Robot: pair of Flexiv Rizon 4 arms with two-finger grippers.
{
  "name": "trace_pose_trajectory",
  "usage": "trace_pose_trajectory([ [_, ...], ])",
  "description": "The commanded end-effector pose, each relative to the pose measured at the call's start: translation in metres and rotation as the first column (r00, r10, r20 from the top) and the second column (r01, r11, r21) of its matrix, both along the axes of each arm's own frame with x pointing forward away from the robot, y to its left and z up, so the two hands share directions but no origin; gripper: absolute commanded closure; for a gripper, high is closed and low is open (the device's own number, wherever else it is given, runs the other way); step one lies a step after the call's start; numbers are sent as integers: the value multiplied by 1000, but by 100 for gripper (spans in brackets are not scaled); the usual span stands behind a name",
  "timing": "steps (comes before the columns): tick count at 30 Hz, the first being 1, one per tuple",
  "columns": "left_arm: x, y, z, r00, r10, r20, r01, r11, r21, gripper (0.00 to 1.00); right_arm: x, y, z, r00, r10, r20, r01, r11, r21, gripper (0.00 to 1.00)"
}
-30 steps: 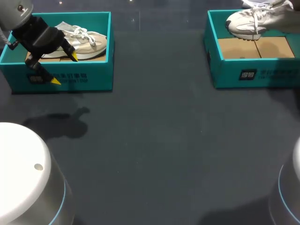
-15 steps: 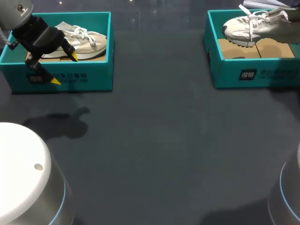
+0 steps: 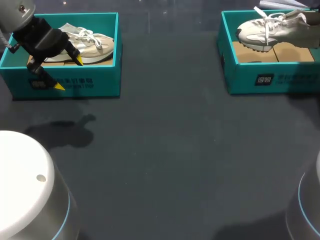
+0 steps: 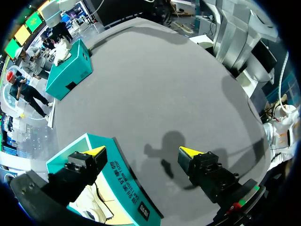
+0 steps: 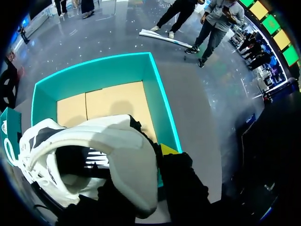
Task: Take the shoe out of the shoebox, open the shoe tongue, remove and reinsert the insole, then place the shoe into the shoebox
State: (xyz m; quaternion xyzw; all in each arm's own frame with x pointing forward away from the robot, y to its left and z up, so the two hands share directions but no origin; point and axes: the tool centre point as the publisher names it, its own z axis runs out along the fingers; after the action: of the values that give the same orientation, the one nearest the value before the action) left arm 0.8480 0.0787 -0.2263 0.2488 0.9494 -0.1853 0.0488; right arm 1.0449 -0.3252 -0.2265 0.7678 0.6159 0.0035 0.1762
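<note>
Holding a white lace-up sneaker point(image 3: 272, 31) by the heel in the right gripper point(image 5: 151, 157), above the teal cardboard shoebox point(image 3: 270, 75) at the far right corner of the dark grey table point(image 3: 170, 150). Clamps the heel wall from two sides: shows one yellow fingertip point(image 5: 167, 149) against the outside of the collar and hides the other finger behind the shoe. Points the toe toward the middle of the table, sole down and slightly tilted, laces loose on top, clear of the tan cardboard floor of the box. Looks, from the right wrist, down past the padded heel into that open box. Hovers the left gripper point(image 3: 70, 74) over the near wall of a second teal cardboard shoebox point(image 3: 95, 82) at the far left corner, jaws spread wide, one yellow tip at the box's rim, the other out over the table in front of it, touching nothing. Contains, in that left box, a cream lace-up sneaker point(image 3: 92, 46) resting on its sole, toe toward the box's right wall. Sets the two boxes well apart along the table's far edge.
</note>
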Motion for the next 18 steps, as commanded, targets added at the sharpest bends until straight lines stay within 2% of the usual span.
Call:
trace_pose_trajectory([
  [1, -1, 1, 0, 1000, 0, 3, 0, 1000, 2, 0, -3, -1, -9, 1000, -11, 11, 11, 1000, 6, 100],
  [10, -1, 1, 0, 1000, 0, 3, 0, 1000, 2, 0, -6, -6, -24, 1000, -30, 8, 30, 999, -24, 100],
  [18, -1, 1, 0, 1000, 0, 3, 0, 1000, 2, 0, -17, -9, -34, 999, -44, -8, 43, 999, -33, 100],
])
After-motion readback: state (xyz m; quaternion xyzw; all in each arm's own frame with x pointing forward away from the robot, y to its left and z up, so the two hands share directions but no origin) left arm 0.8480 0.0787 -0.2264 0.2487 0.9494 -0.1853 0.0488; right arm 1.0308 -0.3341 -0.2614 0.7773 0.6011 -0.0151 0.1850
